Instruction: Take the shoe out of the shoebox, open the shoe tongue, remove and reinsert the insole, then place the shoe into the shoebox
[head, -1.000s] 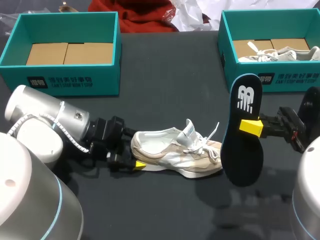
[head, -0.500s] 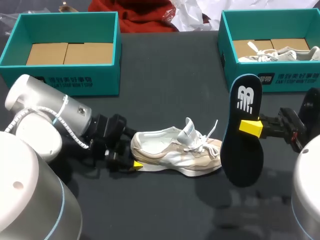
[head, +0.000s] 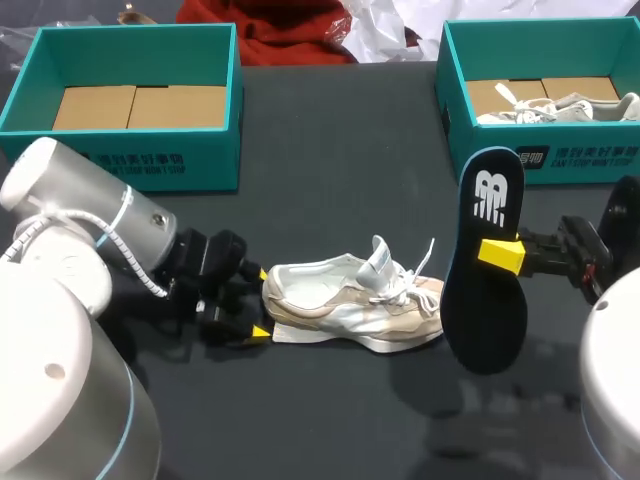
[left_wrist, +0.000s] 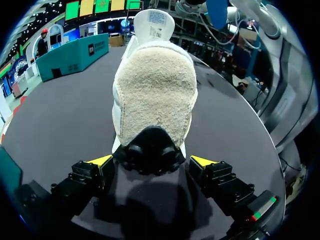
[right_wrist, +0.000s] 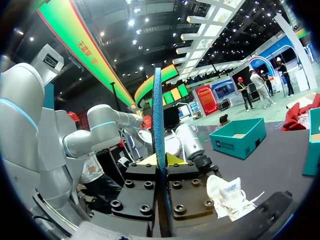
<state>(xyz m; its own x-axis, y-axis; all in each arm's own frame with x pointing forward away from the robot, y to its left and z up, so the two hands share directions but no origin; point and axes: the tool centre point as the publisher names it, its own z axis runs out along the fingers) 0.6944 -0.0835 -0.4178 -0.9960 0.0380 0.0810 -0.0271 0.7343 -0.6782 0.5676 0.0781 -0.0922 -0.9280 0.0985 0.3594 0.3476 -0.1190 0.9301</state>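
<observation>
A white and beige shoe (head: 350, 310) stands on its sole near the middle of a dark table (head: 330, 150), outside both boxes. Its heel points toward the robot's left side and its toe toward the right. The tongue is pulled up and the laces lie loose over the front. In the left wrist view the shoe (left_wrist: 155, 95) is seen from behind, with a fuzzy beige heel panel and the tongue standing tall beyond it.

The insole (head: 490, 260) is out of the shoe. It is a long dark piece with a white mark near its upper end, held up off the table close to the shoe's toe. The right gripper (head: 500, 253) is clamped on it at about mid-length, one yellow tip pressed to each face. In the right wrist view the insole (right_wrist: 158, 125) appears edge-on as a thin blue strip rising straight out between the fingers of the right gripper (right_wrist: 159, 160), with the shoe (right_wrist: 227, 192) low on the table beyond.

The left gripper (head: 255, 325) sits low at the shoe's heel. In its own wrist view the left gripper (left_wrist: 152, 161) is spread wide, a yellow tip on either side of the heel with a gap showing at each side, grasping nothing.

Two teal shoeboxes stand at the far edge of the table. The left shoebox (head: 150, 165) shows only its brown cardboard floor. The right shoebox (head: 560, 160) holds a second shoe (head: 560, 108), pale with white laces.
</observation>
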